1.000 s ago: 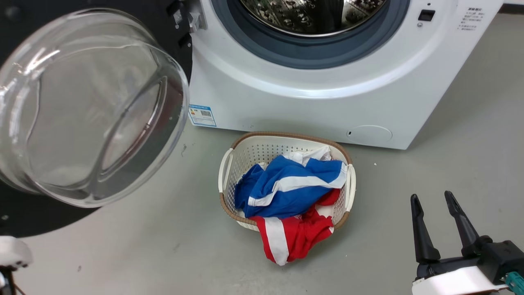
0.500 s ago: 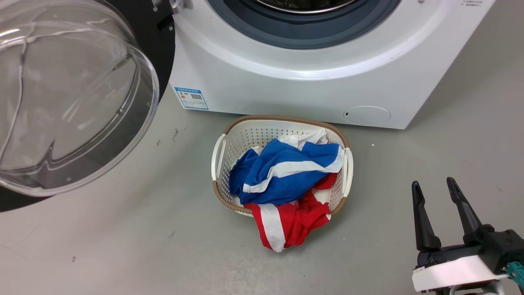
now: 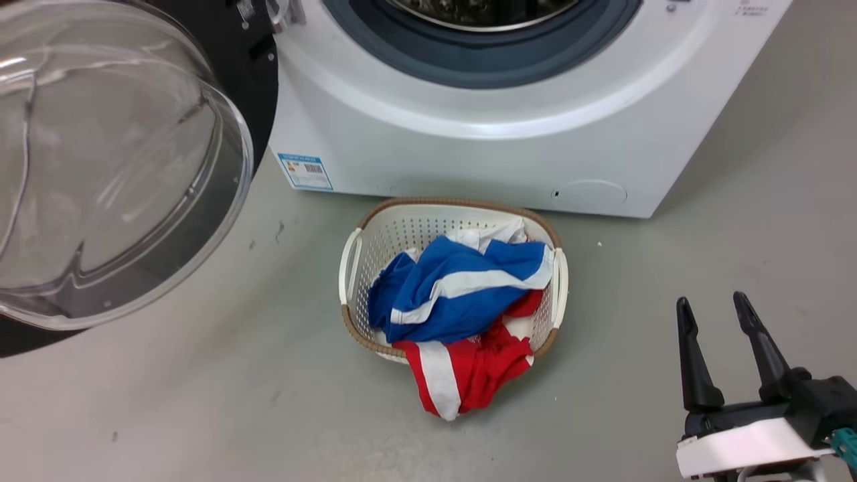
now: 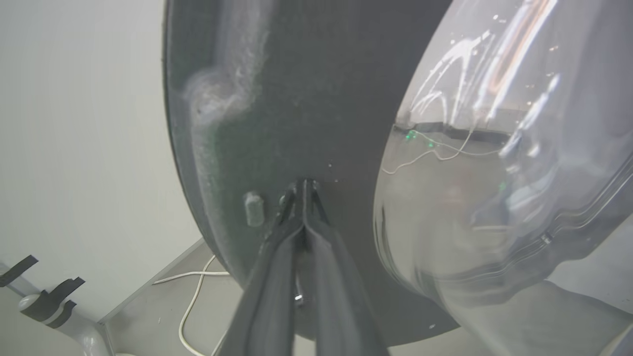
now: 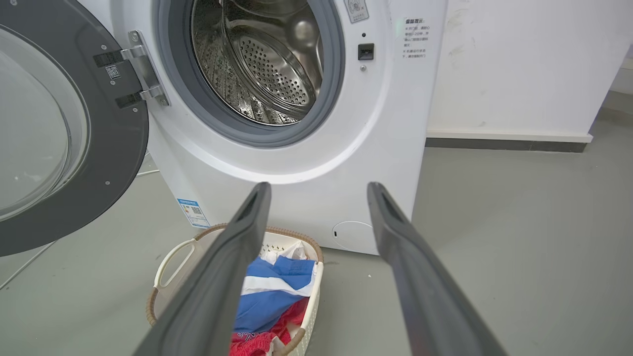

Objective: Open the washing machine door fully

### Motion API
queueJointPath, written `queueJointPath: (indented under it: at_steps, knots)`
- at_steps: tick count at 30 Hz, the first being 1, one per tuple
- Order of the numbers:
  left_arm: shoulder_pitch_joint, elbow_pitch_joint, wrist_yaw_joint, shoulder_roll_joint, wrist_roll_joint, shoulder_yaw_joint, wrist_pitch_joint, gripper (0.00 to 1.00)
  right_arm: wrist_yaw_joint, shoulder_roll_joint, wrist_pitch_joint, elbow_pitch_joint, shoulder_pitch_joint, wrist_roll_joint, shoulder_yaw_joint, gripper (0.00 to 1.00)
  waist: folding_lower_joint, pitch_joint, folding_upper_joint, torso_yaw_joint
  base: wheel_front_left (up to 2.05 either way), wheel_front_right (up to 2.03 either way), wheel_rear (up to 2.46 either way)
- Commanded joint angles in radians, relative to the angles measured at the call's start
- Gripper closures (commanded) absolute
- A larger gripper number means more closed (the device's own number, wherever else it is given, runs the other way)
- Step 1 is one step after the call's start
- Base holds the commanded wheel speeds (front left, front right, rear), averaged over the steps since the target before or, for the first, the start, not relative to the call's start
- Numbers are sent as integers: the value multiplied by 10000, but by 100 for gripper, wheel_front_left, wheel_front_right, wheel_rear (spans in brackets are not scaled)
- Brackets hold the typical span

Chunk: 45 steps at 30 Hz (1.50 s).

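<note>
Over grey floor (image 3: 201, 402) the washing machine door (image 3: 120, 167) stands open, left gripper (image 4: 302, 185) closed against it, right gripper (image 3: 711, 301) spread wide

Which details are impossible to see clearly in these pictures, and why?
Head view: the washing machine door runs past the left edge; its far rim is cut off.
Left wrist view: blur hides whether the left gripper touches the door.
Head view: the blue label print is too small.
</note>
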Motion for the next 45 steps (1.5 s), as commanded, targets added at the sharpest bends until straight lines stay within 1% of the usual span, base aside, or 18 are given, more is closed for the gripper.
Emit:
queueJointPath:
  at_steps: [1,2,3,8,12,15,16,17,20,26,32,38,43,45]
  knots:
    - [211,-142,-50,-40,122,77,24,100,-2,21,-22,12,68,106,-18,0,-1,-205,0,-3,0,0,0]
    - [320,-302,-98,-116,206,136,24,100,-2,21,-22,15,119,127,-39,0,-1,-305,0,3,0,0,0]
    - [688,-908,-196,-297,481,297,24,100,-2,21,-22,20,269,200,-88,0,-1,-627,0,30,0,0,0]
    - [1167,-2185,-396,-729,868,448,26,100,-2,21,-20,-121,452,253,-224,0,-1,-1096,0,143,0,0,0]
    - [1374,-3169,-524,-1108,1215,264,26,100,-2,21,-20,-422,537,245,-324,0,-1,-1400,0,205,0,0,0]
    - [1483,-3958,-568,-1537,1489,-107,26,100,-2,21,-20,-582,652,229,-363,0,-1,-1606,0,218,0,0,0]
    - [1570,-4201,-564,-1728,1590,-278,26,60,-2,21,-20,-618,694,229,-372,0,-1,-1662,0,218,0,0,0]
    - [1661,-4457,-539,-1899,1714,-464,26,0,-2,20,-20,-649,725,243,-377,0,-1,-1708,0,211,0,0,0]
    - [1890,-5161,-489,-2378,2015,-1015,26,0,-2,21,-20,-701,829,254,-350,0,-1,-1832,0,163,0,0,0]
    - [2461,-6027,-413,-3259,2467,-2206,26,0,-2,20,-20,-762,1022,251,-319,0,-1,-2048,0,-8,0,0,0]
    - [2969,-6437,-366,-3881,2338,-2973,26,0,-2,20,-20,-1083,1053,137,-293,0,-1,-2131,0,-232,0,0,0]
    - [3570,-6429,-206,-4205,2022,-3561,26,0,-2,18,-20,-1341,1189,37,-174,0,-1,-2202,0,-481,0,0,0]
    - [3925,-6237,-155,-4289,1804,-3946,26,0,-2,20,-20,-1178,1461,158,-184,0,-1,-2295,0,-603,0,0,0]
    - [4036,-6178,-71,-4310,1771,-4071,26,0,-2,20,-20,-1101,1544,171,-177,0,-1,-2329,0,-649,0,0,0]
